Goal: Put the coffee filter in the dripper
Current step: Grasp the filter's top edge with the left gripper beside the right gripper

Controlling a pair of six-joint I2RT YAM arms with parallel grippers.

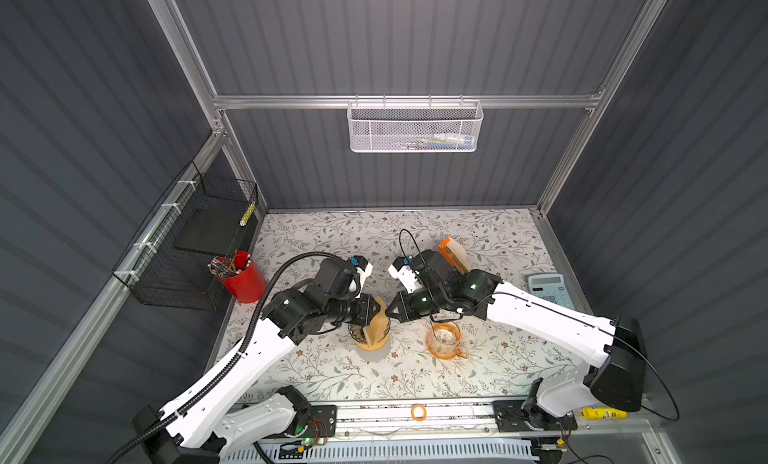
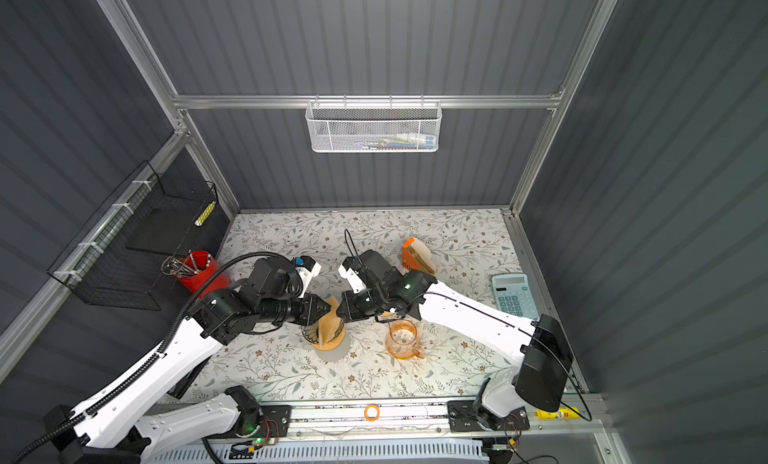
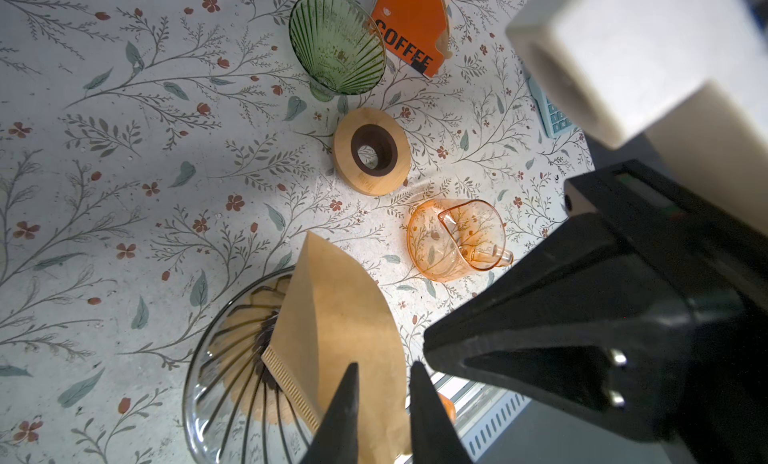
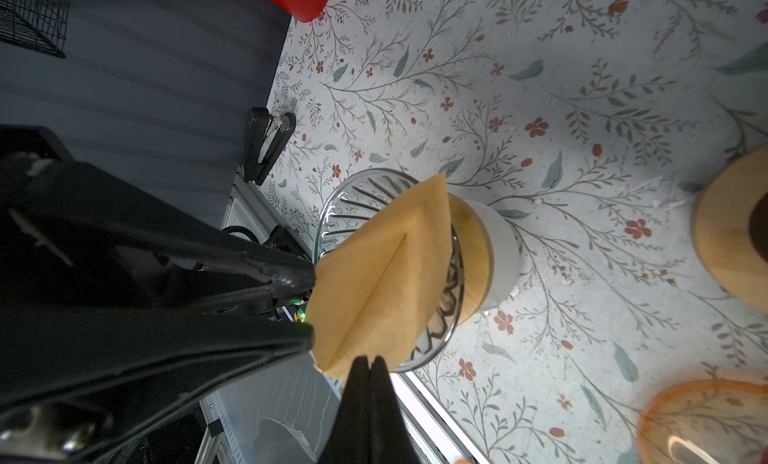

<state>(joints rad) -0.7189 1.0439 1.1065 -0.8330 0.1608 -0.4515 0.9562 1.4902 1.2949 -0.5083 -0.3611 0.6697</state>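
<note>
The brown paper coffee filter (image 3: 340, 316) stands tilted in the clear ribbed glass dripper (image 3: 232, 379), which sits on a wooden ring over a white cup (image 4: 503, 254). In both top views the two grippers meet over it at the table's middle. My left gripper (image 3: 384, 366) has a narrow gap between its fingers, and the filter's upper edge runs through that gap. My right gripper (image 4: 368, 360) is shut, its tips pinching the filter (image 4: 386, 283) at the rim. The filter's two layers are spread slightly apart. In a top view the filter (image 1: 376, 325) shows between the left gripper (image 1: 375, 309) and the right gripper (image 1: 387, 310).
A green glass dripper (image 3: 336, 42) stands upright beside the orange filter box (image 3: 411, 26). A spare wooden ring (image 3: 372, 150) and an orange glass pitcher (image 1: 444, 339) stand to the right. A red pen cup (image 1: 241, 277) stands far left, a calculator (image 1: 548, 289) far right.
</note>
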